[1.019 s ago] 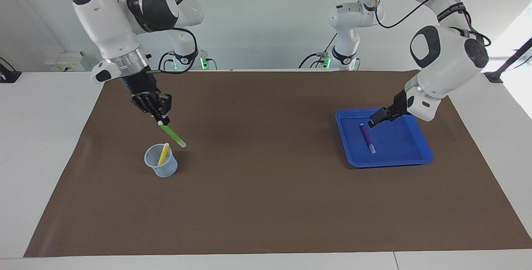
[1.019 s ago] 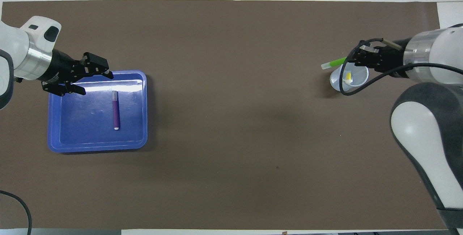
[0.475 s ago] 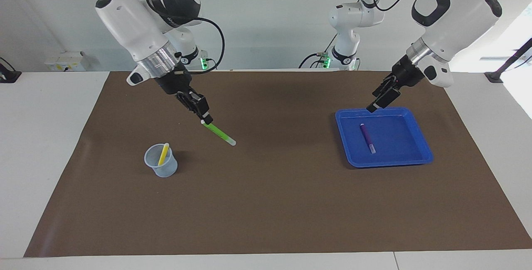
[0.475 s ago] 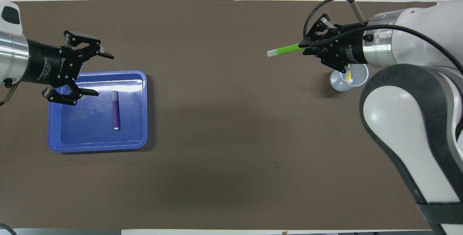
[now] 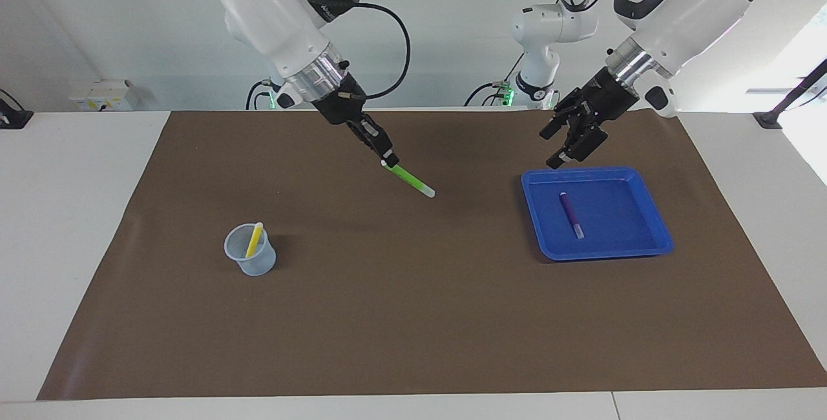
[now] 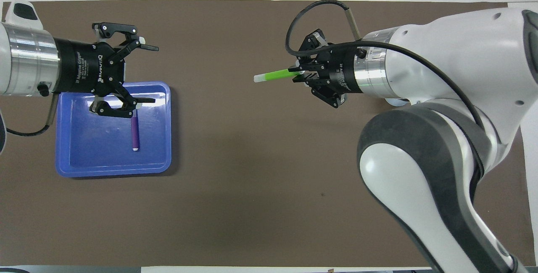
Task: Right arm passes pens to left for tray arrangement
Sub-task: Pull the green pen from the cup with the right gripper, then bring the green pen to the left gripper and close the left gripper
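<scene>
1. Since the earlier frame, right gripper (image 5: 386,160) has carried the green pen (image 5: 411,181) from above the cup (image 5: 250,251) to upper centre of the facing view.
2. Right gripper's fingers are clamped on the pen's end; its long axis, pale tip leading, points toward left gripper (image 5: 568,140).
3. Left gripper, jaws apart, hovers over the tray (image 5: 657,234) rim, mid-right; the purple pen (image 5: 571,214) lies inside.
4. Yellow pen (image 5: 254,240) stands in the cup, lower left.

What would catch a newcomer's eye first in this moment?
The bright green pen, clamped at one end in the right gripper, pokes out in mid-air over the mat's middle. The open left gripper hangs over the blue tray rim; a purple pen lies inside.
</scene>
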You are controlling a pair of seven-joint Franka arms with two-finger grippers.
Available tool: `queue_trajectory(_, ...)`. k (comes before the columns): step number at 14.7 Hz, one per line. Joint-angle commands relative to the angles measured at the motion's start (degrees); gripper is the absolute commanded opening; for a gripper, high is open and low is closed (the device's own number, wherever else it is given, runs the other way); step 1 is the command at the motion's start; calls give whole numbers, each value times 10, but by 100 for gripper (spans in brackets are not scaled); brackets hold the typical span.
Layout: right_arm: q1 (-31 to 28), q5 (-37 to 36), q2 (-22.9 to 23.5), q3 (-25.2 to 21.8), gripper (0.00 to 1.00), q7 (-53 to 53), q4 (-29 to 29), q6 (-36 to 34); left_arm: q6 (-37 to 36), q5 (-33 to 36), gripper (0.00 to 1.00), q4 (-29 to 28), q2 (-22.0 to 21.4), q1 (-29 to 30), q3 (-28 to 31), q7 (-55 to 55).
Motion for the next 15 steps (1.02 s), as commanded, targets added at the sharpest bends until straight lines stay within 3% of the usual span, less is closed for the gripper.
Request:
queue_trajectory(1,-5,13,10,35,0,45,16,4,44,-59,100,-62,-37,-20,5,-31)
queue_trajectory(3,-4,10,10,55,0,69,17,4,76,-96,100,-96,-55,-41,4,-34)
queue_trajectory(7,-3,8,9,78,0,89,18,2,179,-104,100,-162,-80,-107,5,-103)
queue_trajectory(15,1,7,9,83,0,96,18,4,190,-99,100,-203,-106,-139,4,-222)
